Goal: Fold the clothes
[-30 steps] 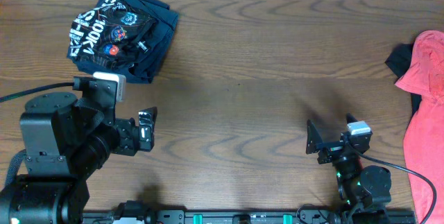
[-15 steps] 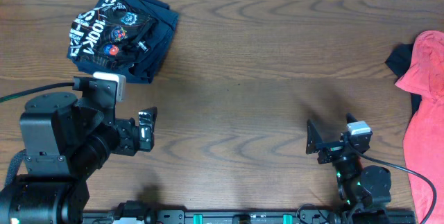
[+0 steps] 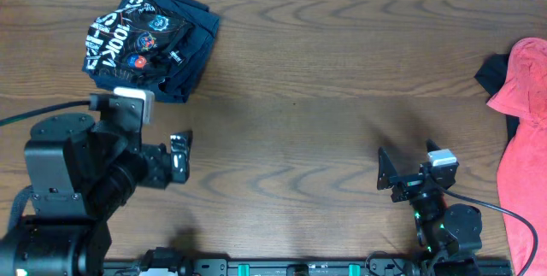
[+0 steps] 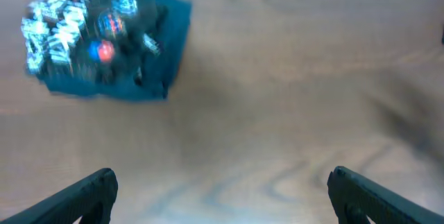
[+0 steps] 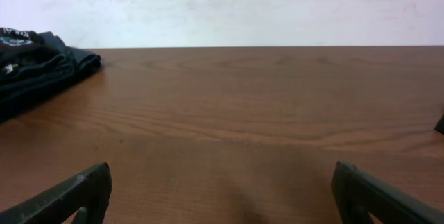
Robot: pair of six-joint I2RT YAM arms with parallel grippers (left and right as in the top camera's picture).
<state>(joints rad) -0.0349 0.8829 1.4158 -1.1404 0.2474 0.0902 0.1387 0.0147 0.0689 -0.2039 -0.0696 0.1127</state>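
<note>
The clothes (image 3: 149,41), a black jersey with white lettering and round coloured badges, lie bunched in a compact heap at the table's far left. They show blurred at the upper left of the left wrist view (image 4: 104,40) and at the left edge of the right wrist view (image 5: 35,68). My left gripper (image 3: 177,160) hovers open over bare wood, nearer than the heap, with wide-apart jaws (image 4: 222,189) and nothing between them. At the near right my right gripper (image 3: 408,170) also stands open and empty (image 5: 222,182), well away from the clothes.
A coral-red garment (image 3: 526,131) lies along the right edge, with a dark piece of cloth (image 3: 490,74) peeking out from under it. A white wall (image 5: 243,9) runs behind the table's far edge.
The left arm has shifted slightly, its gripper a touch further back and left; its wrist view is motion-blurred. The right arm and the clothes have not moved.
</note>
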